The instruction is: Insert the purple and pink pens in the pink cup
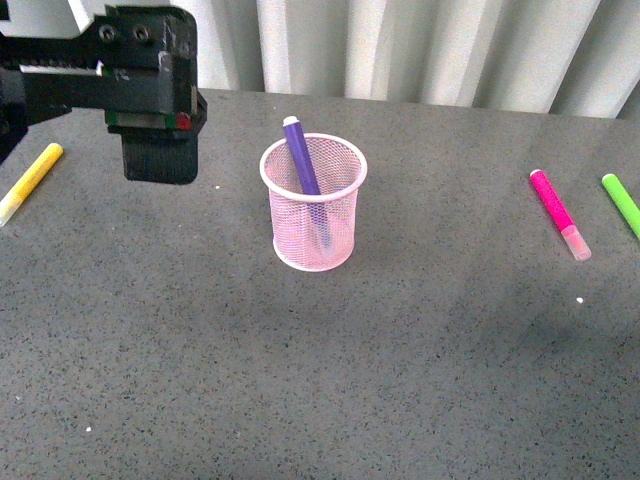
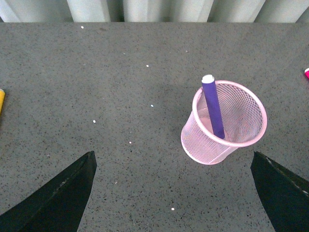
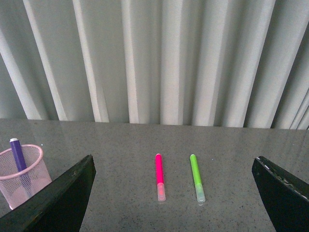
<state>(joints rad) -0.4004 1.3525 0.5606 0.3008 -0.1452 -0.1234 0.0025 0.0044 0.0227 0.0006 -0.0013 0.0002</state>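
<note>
From the front, the purple pen (image 1: 300, 155) stands in the pink cup (image 1: 340, 235), leaning against the rim on the far left. The pink pen (image 1: 558, 212) lies flat, well to the cup's right, with the green marker (image 1: 622, 203) near it. Your main risk is the cup. It looks like light mesh, so a pen tip that catches the rim or strikes the leaning purple pen could tip it over. The left gripper (image 1: 158, 155) hangs above the table (image 1: 300, 400), to the left of the cup. Between them is bare surface, and the yellow marker (image 1: 32, 180) lies further left.

In the left wrist view, the left fingers are spread wide with nothing between them. The cup sits nearer one finger, so a sideways swing could knock it.

In the right wrist view, the right gripper (image 3: 174, 158) is also wide open and empty, with the pink pen and the green marker side by side ahead of it. At that spread you could pinch or nudge the green one, so centre on the pink pen. The far table edge runs along the curtain (image 3: 169, 58), beyond both pens. There is clear room between them and the cup.
</note>
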